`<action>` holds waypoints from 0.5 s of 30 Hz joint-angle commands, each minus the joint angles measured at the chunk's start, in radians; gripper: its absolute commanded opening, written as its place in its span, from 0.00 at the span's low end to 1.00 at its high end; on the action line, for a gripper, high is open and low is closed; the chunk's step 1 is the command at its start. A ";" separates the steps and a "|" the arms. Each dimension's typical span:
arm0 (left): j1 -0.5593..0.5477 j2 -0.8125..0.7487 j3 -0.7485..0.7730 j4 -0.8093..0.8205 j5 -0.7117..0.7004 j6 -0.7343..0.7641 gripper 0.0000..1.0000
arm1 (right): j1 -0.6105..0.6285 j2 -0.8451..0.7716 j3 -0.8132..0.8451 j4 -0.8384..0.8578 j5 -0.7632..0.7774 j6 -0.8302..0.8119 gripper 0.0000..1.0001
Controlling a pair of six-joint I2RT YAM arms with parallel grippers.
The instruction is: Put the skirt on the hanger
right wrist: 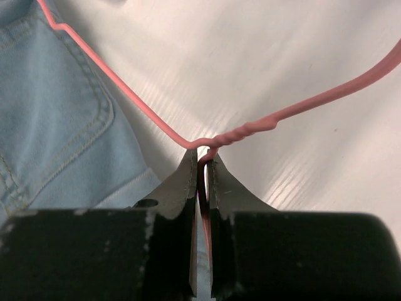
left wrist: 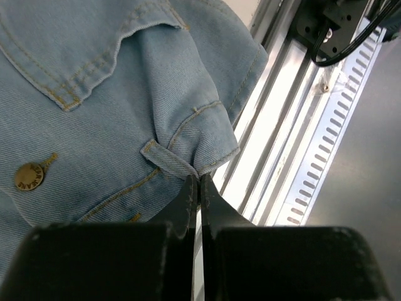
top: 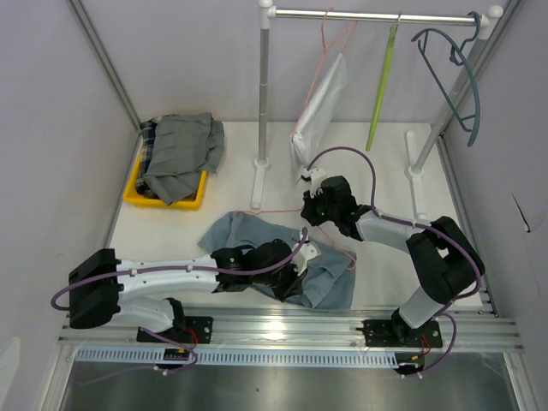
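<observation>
A robotics lab test cell: plain grey panel walls (top: 51, 103) in metal framing enclose a white table (top: 171, 231). Robot arms (top: 163, 278) are bolted to an aluminium rail (top: 291, 330), beside a clothes rack (top: 377, 15) and a yellow bin (top: 137, 193).

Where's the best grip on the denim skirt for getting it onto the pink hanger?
The waistband corner by the belt loop, coming in from the edge facing the aluminium rail. The skirt lies crumpled; only that stitched, bunched band offers a thick lip to pinch. The left gripper is shut on it there.
</observation>
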 commanded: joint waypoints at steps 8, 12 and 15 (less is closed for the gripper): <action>-0.011 0.007 -0.006 0.066 -0.046 -0.058 0.27 | 0.092 -0.145 0.023 -0.055 0.117 -0.021 0.00; -0.007 -0.062 0.037 0.019 -0.112 -0.059 0.40 | 0.105 -0.289 -0.015 -0.082 0.122 0.002 0.00; -0.001 -0.158 0.042 -0.009 -0.115 -0.068 0.47 | 0.111 -0.345 -0.015 -0.116 0.122 0.002 0.00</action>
